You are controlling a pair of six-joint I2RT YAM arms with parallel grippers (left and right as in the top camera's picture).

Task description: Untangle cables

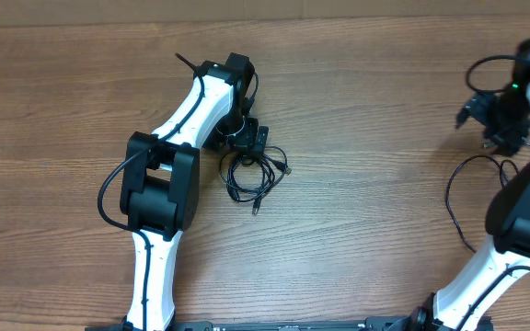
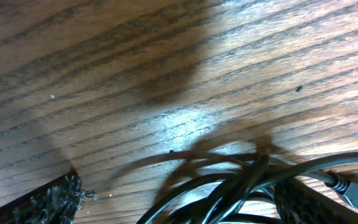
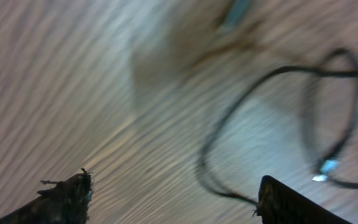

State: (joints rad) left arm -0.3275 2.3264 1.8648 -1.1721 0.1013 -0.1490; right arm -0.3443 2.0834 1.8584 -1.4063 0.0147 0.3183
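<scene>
— Cables (image 1: pixel 252 175)?
— Tangled in a loose coil just left of centre in the overhead frame, flat on the table (image 1: pixel 366 92). Seen again along the bottom edge of the left wrist view, one plug at lower right.
— Left gripper (image 1: pixel 247 145)?
— Down at the coil's upper edge. Spread apart, with several strands running between the fingers (image 2: pixel 48 202). Nothing pinched as far as visible.
— Right gripper (image 1: pixel 495 129)?
— Upper right of the overhead frame, well apart from the coil. Wide open, holding nothing. Wrist view badly blurred.
</scene>
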